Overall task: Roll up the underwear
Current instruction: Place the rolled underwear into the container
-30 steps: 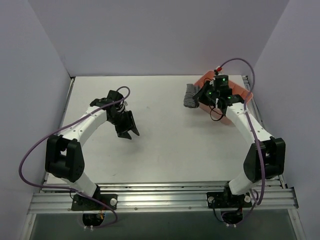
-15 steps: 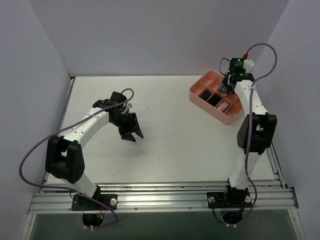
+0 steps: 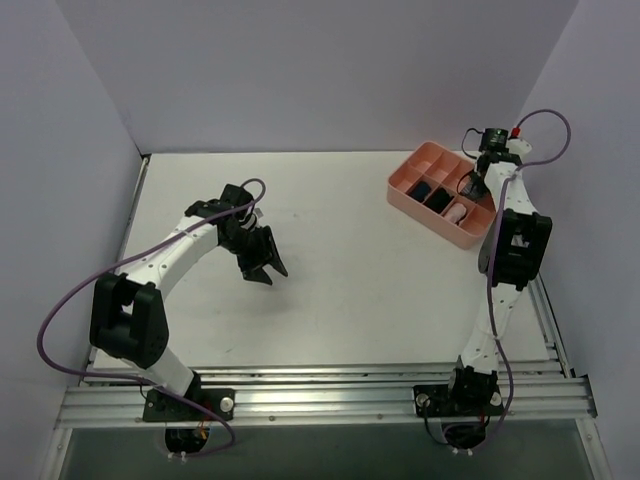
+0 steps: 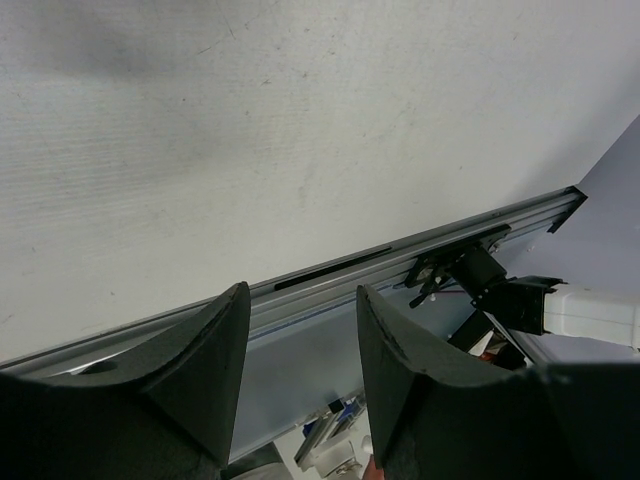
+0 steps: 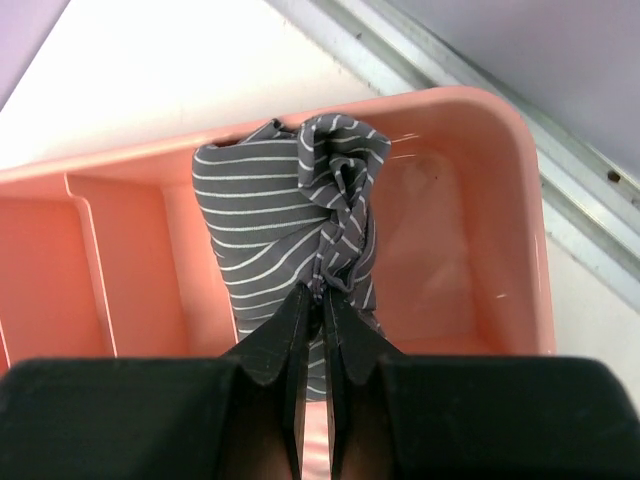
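Underwear (image 5: pixel 285 225) over tray (image 5: pixel 460 230) corner compartment.

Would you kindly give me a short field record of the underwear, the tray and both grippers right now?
tray: pink, divided, far right of the table
underwear: grey striped, rolled, in the tray's corner compartment
right gripper: shut on the underwear
left gripper: open, empty, over bare table
stage: roll made, not yet released
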`<state>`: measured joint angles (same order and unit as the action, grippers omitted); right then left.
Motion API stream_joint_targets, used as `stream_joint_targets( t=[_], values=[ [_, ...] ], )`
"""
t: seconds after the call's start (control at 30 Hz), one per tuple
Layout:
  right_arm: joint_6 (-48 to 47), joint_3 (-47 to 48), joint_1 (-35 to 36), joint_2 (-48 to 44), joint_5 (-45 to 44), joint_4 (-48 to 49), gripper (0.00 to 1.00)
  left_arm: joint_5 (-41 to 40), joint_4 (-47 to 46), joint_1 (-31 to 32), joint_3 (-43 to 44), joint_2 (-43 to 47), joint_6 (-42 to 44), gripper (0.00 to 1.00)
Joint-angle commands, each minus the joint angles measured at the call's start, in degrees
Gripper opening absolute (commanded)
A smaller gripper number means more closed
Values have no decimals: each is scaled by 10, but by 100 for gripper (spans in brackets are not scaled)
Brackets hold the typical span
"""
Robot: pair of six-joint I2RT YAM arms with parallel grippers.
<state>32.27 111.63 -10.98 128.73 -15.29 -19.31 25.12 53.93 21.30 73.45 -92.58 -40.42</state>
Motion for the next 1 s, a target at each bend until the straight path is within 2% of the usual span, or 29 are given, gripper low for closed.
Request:
stream_joint_targets(
  t=[0.0, 0.53, 0.73, 0.97],
  values=[
    [-4, 54, -10, 32, -24, -21, 0, 2, -15, 1, -5, 11, -17, 54],
    [-5, 68, -9, 115, -1, -25, 0, -7, -25, 1, -9, 3, -39, 54],
    [-2, 132, -8, 166, 4, -69, 0, -19, -12, 1, -10, 10, -33, 54],
    [-4, 132, -8, 135, 8, -57, 16, -19, 1, 1, 8, 21, -31, 54]
  ],
)
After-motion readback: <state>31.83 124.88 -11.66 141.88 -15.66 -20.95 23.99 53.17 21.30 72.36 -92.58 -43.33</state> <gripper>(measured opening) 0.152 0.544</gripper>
